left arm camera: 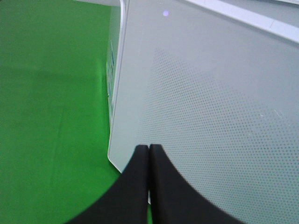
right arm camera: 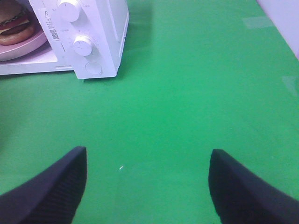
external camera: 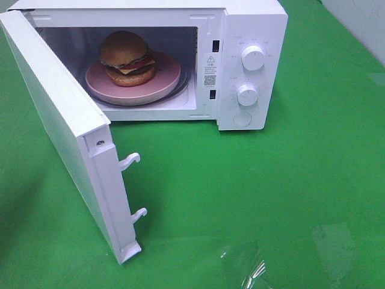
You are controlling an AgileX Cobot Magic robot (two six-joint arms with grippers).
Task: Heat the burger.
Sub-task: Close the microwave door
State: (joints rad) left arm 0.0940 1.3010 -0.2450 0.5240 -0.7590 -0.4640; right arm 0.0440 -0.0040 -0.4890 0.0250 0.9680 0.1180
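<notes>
Right wrist view: the burger [right arm camera: 11, 23] sits on a plate [right arm camera: 18, 50] inside the microwave [right arm camera: 107, 37], well apart from the wide-spread right gripper [right arm camera: 148, 155]; the left gripper [left arm camera: 148, 148], clenched, faces the door [left arm camera: 210, 116].

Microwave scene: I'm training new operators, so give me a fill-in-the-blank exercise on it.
1. The burger sits on a pink ____ inside the microwave.
2. The microwave's door stands ____.
3. The left gripper is ____; the right gripper is open.
Missing words: plate; open; shut.
</notes>
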